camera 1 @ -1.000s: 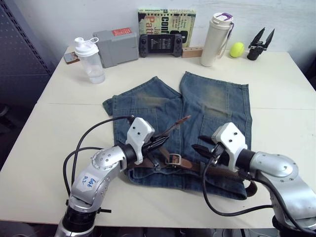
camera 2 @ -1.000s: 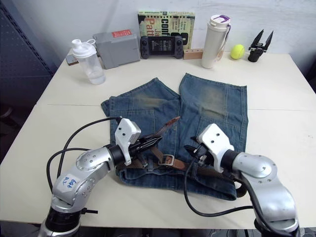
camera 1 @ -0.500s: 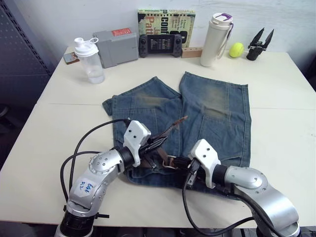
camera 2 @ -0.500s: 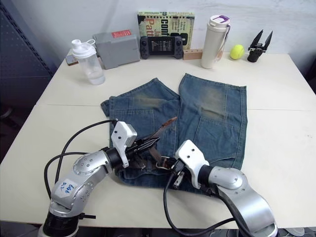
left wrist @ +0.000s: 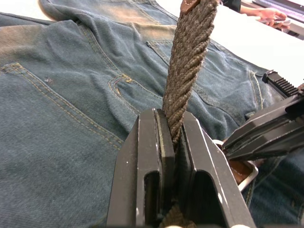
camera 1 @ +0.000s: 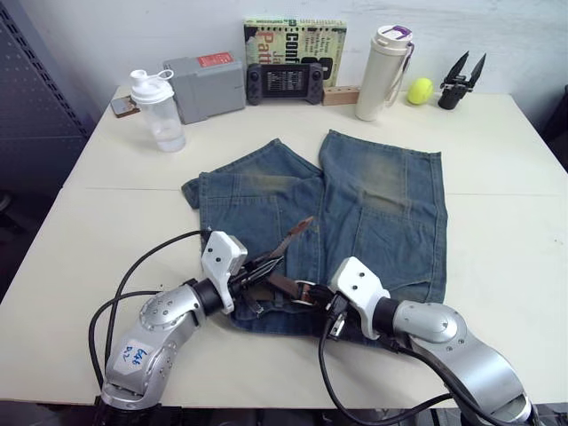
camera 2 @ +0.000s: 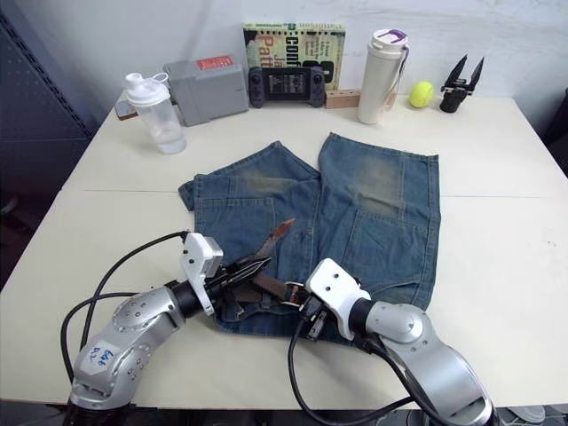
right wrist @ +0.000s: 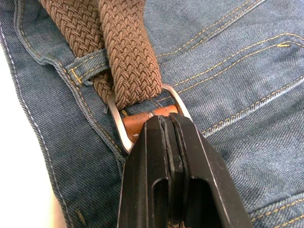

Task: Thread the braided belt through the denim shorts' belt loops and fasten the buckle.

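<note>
The denim shorts (camera 1: 382,204) lie flat mid-table, waistband toward me. The braided belt (left wrist: 190,52) runs along that waistband and under a belt loop (right wrist: 88,66). Its free end rises out of my left gripper (camera 1: 263,269), which is shut on the strap, and the tip (camera 1: 300,227) points up over the left leg. The strap passes through the silver buckle (right wrist: 116,121). My right gripper (camera 1: 321,300) is shut, its fingertips on the tan leather tab at the buckle. The two grippers are a few centimetres apart at the waistband's middle.
Along the table's far edge stand a shaker bottle (camera 1: 155,111), a grey box (camera 1: 206,86), a game controller (camera 1: 284,82), a book (camera 1: 297,40), a white thermos (camera 1: 377,71), a tennis ball (camera 1: 419,90) and a spare black gripper (camera 1: 460,78). Bare tabletop flanks the shorts.
My right gripper, open to the right of the buckle a second ago, has moved left onto the buckle and shut. The left gripper has drawn slightly left with the belt end.
</note>
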`<move>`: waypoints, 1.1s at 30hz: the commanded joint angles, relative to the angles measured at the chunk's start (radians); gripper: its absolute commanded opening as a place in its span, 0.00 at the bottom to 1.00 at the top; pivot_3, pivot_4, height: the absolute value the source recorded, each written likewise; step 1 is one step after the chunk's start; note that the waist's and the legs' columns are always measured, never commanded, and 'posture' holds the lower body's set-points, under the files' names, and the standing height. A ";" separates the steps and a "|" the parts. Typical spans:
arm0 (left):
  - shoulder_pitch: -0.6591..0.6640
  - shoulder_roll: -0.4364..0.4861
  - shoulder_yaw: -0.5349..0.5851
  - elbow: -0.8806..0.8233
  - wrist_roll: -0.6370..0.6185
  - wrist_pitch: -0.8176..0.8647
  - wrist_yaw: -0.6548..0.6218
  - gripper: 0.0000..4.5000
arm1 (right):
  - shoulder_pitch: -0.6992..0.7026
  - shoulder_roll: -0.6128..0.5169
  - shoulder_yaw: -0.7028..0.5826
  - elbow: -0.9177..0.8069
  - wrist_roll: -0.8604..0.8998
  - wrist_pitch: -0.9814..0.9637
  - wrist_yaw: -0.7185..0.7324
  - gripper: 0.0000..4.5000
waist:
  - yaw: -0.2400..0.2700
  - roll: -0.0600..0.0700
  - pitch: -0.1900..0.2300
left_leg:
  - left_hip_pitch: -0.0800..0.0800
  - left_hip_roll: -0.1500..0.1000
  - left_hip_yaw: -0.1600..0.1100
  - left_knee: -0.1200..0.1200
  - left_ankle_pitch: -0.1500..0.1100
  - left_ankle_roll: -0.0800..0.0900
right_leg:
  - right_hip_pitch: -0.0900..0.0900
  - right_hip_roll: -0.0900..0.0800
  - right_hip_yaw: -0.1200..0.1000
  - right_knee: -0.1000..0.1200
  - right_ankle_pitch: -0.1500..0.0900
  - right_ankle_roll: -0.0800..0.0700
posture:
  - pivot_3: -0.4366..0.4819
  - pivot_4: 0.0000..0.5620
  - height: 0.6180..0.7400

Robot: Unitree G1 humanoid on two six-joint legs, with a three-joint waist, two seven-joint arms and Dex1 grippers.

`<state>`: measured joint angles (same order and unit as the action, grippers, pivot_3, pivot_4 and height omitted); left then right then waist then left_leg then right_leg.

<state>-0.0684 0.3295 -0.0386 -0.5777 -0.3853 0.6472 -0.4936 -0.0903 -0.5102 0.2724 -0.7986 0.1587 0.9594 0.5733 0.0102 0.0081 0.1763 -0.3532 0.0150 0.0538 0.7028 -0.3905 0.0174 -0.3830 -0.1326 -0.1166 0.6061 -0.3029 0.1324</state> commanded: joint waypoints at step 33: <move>0.002 0.013 -0.048 -0.019 0.045 -0.082 0.029 0.00 | -0.096 -0.018 0.010 -0.012 0.147 0.059 -0.027 0.03 | -0.009 0.000 0.000 | -0.001 0.000 0.000 -0.001 0.000 0.000 | 0.000 -0.001 0.000 -0.001 0.000 0.000 | 0.48 0.27 0.92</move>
<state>-0.0591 0.3366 -0.0827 -0.5770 -0.3443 0.5859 -0.4687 -0.1786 -0.5360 0.2719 -0.7835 0.2801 1.0144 0.5424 0.0013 0.0080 0.1763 -0.3538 0.0146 0.0536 0.7018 -0.3906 0.0174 -0.3834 -0.1334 -0.1167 0.6052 -0.3031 0.1320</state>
